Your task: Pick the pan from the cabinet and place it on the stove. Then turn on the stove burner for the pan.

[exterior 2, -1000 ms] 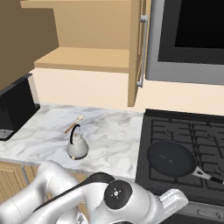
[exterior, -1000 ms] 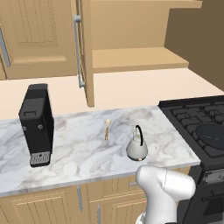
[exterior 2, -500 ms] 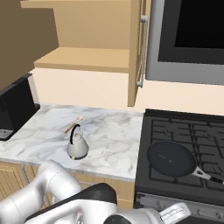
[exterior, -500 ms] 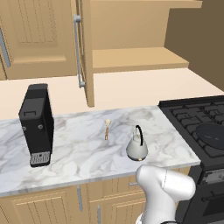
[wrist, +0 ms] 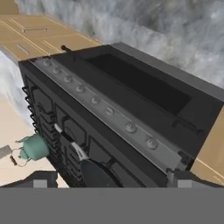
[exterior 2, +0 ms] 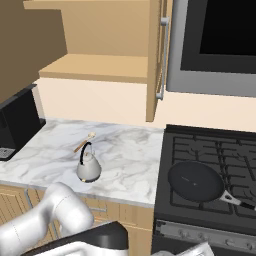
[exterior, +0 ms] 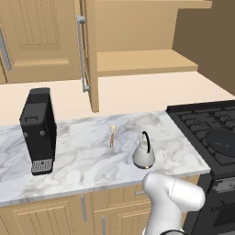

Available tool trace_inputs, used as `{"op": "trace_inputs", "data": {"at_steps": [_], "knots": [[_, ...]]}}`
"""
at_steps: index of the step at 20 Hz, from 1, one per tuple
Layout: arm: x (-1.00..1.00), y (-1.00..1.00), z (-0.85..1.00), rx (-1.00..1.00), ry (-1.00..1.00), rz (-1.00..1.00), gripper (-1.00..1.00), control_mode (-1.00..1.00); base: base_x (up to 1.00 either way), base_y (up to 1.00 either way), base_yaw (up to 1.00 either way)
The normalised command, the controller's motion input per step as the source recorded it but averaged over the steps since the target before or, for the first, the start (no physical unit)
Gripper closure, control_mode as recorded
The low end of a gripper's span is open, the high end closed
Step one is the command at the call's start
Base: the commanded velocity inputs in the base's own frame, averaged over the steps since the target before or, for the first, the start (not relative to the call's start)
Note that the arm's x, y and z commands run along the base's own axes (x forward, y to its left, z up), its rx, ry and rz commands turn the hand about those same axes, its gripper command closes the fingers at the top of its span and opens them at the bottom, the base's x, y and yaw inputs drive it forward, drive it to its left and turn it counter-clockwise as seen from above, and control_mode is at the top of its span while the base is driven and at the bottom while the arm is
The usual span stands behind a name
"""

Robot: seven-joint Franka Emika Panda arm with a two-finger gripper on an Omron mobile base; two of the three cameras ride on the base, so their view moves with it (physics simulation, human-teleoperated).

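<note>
The black pan (exterior 2: 195, 181) lies on the stove (exterior 2: 210, 146) over a front burner, its handle pointing right. In the left base view the pan (exterior: 224, 140) shows on the stove (exterior: 197, 119) at the right edge. In the hand view the stove's front control panel (wrist: 109, 111) carries a row of several silver knobs (wrist: 131, 127), and the pan (wrist: 98, 175) sits at the bottom. My gripper (wrist: 113, 181) is open and empty, out in front of the stove and apart from the knobs. The cabinet (exterior: 142, 62) stands open with a bare shelf.
A silver kettle (exterior: 143, 153) stands on the marble counter (exterior: 82, 156) left of the stove, with a small wooden spoon (exterior: 112, 135) behind it. A black coffee machine (exterior: 39, 131) is at the far left. A microwave (exterior 2: 215, 45) hangs over the stove, beside the open cabinet door (exterior 2: 156, 60).
My arm has sunk lower in the right base view, toward the stove's front. The pan, the kettle and the cabinet door have stayed put.
</note>
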Motion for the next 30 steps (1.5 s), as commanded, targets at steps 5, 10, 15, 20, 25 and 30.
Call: {"op": "trace_inputs", "data": {"at_steps": [5,10,15,20,25,30], "knots": [[-0.06,0.0,-0.04,0.16,-0.32,0.17,-1.0,-1.0,0.0,0.0,0.0],[0.0,0.0,0.0,0.13,-0.2,0.16,-1.0,-1.0,0.0,0.0,0.0],[0.06,0.0,0.0,0.09,-0.09,0.08,-1.0,-1.0,0.0,0.0,0.0],[0.04,0.0,0.0,0.08,-0.06,0.05,-1.0,-1.0,0.0,0.0,0.0],[0.0,0.05,0.0,0.08,-0.11,0.01,-1.0,-1.0,0.0,0.0,0.0],[-0.03,0.7,0.0,0.02,-0.14,-0.03,-1.0,-1.0,0.0,0.0,0.0]]}}
